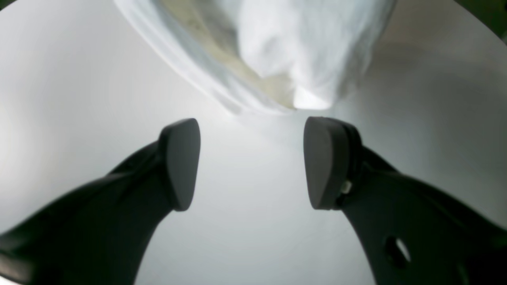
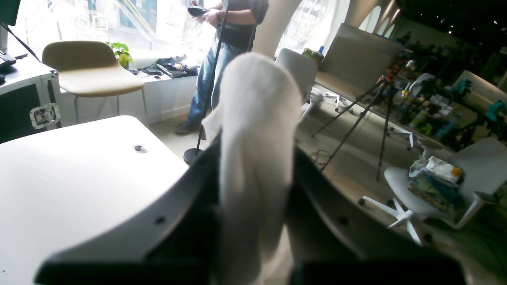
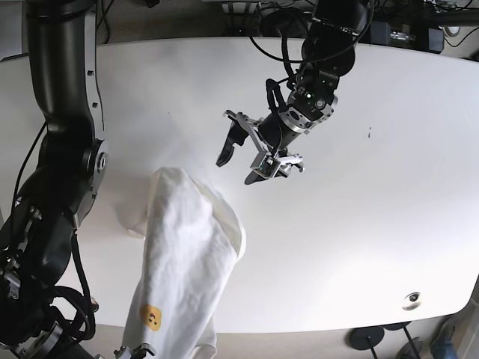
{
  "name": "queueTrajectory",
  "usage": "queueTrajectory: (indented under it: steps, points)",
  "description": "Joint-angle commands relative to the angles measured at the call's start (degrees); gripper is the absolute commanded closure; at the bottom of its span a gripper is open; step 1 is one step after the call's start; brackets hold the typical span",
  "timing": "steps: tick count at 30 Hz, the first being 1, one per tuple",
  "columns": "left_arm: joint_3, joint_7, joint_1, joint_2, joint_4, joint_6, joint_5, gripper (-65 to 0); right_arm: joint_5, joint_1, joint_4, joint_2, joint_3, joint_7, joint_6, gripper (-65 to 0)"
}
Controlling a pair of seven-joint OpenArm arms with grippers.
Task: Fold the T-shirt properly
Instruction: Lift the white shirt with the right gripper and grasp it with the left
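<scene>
The white T-shirt [image 3: 187, 247] is hanging in a long band above the white table [image 3: 359, 224], with a yellow smiley mark [image 3: 152, 317] near its held end. My right gripper [image 2: 253, 206] is shut on a fold of the shirt [image 2: 255, 118] and holds it up off the table. In the base view this gripper [image 3: 133, 350] is at the bottom edge, mostly cut off by it. My left gripper [image 3: 241, 158] is open and empty, hovering near the shirt's lower end. In the left wrist view its fingers [image 1: 180, 164] are wide apart, with the shirt [image 1: 277, 51] just ahead.
A small round fitting [image 3: 411, 300] sits in the table near its front right corner and also shows in the right wrist view [image 2: 139, 148]. Beyond the table edge are a tan chair [image 2: 89, 71], a standing person [image 2: 222, 51], tripods [image 2: 368, 114] and a white chair [image 2: 443, 186].
</scene>
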Motion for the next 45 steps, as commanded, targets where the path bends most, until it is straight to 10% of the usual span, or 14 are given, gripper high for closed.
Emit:
queueTrajectory:
  steps: [1, 17, 36, 40, 45]
  points:
    - [-0.12, -4.33, -1.09, 0.94, -1.89, 0.08, -0.69, -38.6, 0.43, 1.74, 0.35, 0.27, 0.37, 2.04, -0.15, -2.1]
    - [-2.58, -21.12, -17.0, 8.5, -37.14, 0.08, -0.78, -38.9, 0.43, 1.39, 0.7, -1.13, 0.54, 2.04, -0.33, -2.1]
    - [5.51, -24.72, -25.09, 11.14, -50.85, -0.27, -0.78, -38.3, 0.43, 1.56, 0.79, -1.04, 0.63, 2.13, -0.24, -2.1]
    - [5.51, -26.83, -25.53, 11.23, -54.9, -4.67, -0.78, -6.0, 0.43, 1.56, 0.79, -1.04, 0.63, 2.13, -0.15, -2.1]
    - [5.16, -27.01, -26.41, 10.79, -56.65, -5.11, -0.78, -0.4, 0.43, 1.56, 0.79, -0.96, 0.72, 2.13, -0.15, -2.1]
